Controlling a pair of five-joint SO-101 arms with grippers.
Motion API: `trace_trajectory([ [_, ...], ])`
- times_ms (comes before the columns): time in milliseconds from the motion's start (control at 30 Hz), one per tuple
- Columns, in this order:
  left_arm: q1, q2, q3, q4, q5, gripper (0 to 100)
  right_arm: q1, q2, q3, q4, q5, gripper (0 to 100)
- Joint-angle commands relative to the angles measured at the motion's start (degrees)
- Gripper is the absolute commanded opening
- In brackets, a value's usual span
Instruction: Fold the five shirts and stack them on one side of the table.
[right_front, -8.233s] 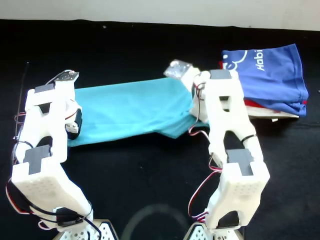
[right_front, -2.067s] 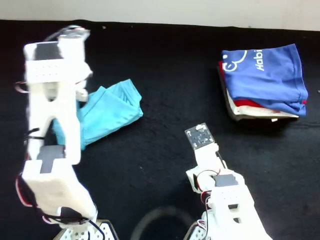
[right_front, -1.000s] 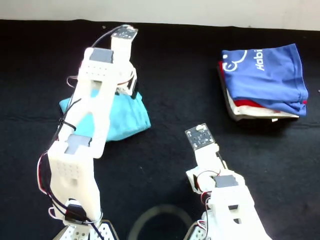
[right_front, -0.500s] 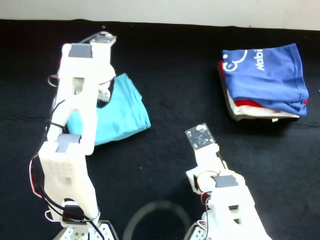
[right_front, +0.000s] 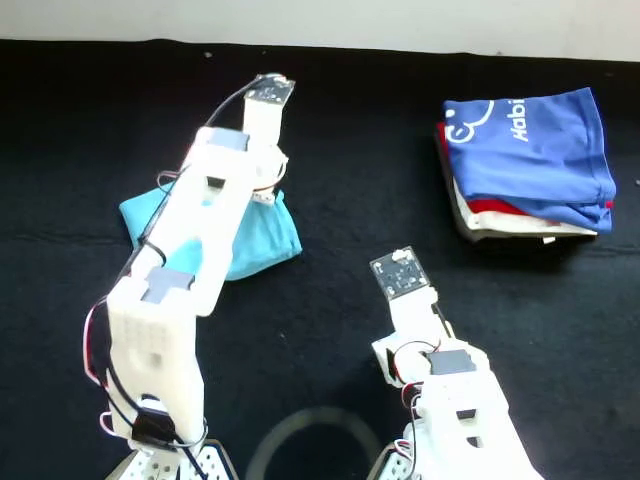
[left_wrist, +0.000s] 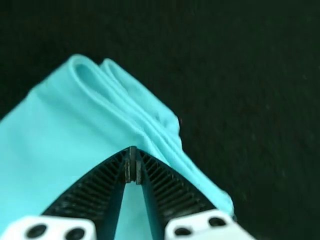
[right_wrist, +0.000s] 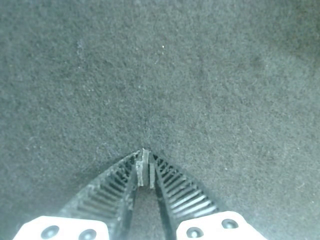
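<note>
We judge the teal shirt folded beneath the left tool, closed empty. Next we carry it to the stack.

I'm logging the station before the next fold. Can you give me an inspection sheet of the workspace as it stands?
Surface: black cloth table, no spills or tears seen.
Job's things: teal shirt folded, on the table's left side; stack of folded shirts at the far right, blue on top, red and white edges below.
Clutter: faint ring at the near edge, cannot tell what it is.
Grippers: left gripper shut, tips over the teal shirt; right gripper shut over bare cloth.
Cables: wires looped close to the arm joints, none trailing across the table.
Surroundings: pale wall behind the table.
</note>
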Motion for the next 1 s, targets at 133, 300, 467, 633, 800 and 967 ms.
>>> trace_trajectory([
  [133,-3.8,9.6,-9.0,-5.2,0.6,1,0.6,0.0,0.7,-1.3,-0.5,0.8],
  [300,-3.8,12.4,-20.0,2.9,0.6,1,0.6,0.0,0.7,-1.3,-0.5,0.8],
  [467,-2.7,12.6,-26.2,11.0,0.6,1,0.6,0.0,0.7,-1.3,-0.5,0.8],
  [633,-1.5,12.4,-30.9,22.2,0.6,1,0.6,0.0,0.7,-1.3,-0.5,0.8],
  [800,3.0,12.4,-33.6,37.0,0.5,1,0.6,0.0,0.7,-1.3,-0.5,0.8],
  [967,8.3,12.4,-35.2,43.8,0.5,1,0.6,0.0,0.7,-1.3,-0.5,0.8],
])
